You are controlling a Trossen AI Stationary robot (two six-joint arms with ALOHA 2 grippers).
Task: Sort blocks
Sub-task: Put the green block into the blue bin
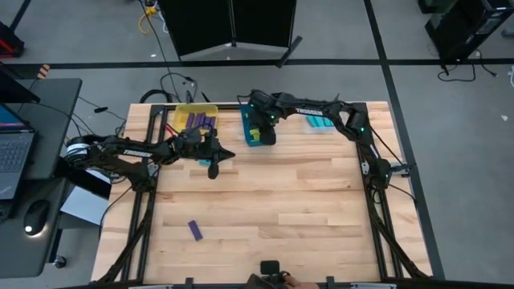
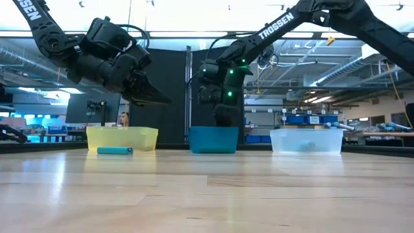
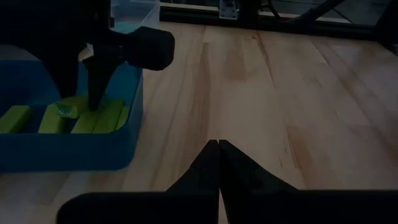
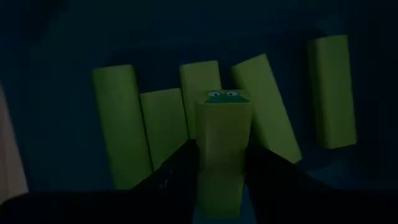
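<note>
Right gripper (image 4: 221,180) is hanging inside the blue plastic bin (image 1: 255,138), fingers pinching a lime-green rectangular block (image 4: 222,146) over the others, so I'd release low and level, while the left gripper's (image 3: 218,163) clenched fingers are hovering over the wooden bench (image 1: 273,209).

A robotics lab or workshop: a butcher-block table (image 1: 265,201) on a dark metal frame stands on grey floor marked with black tape, a laptop desk (image 1: 24,152) beside it (cables trailing nearby), and exposed ceiling ducts and cluttered benches (image 2: 336,129) fill the background.
</note>
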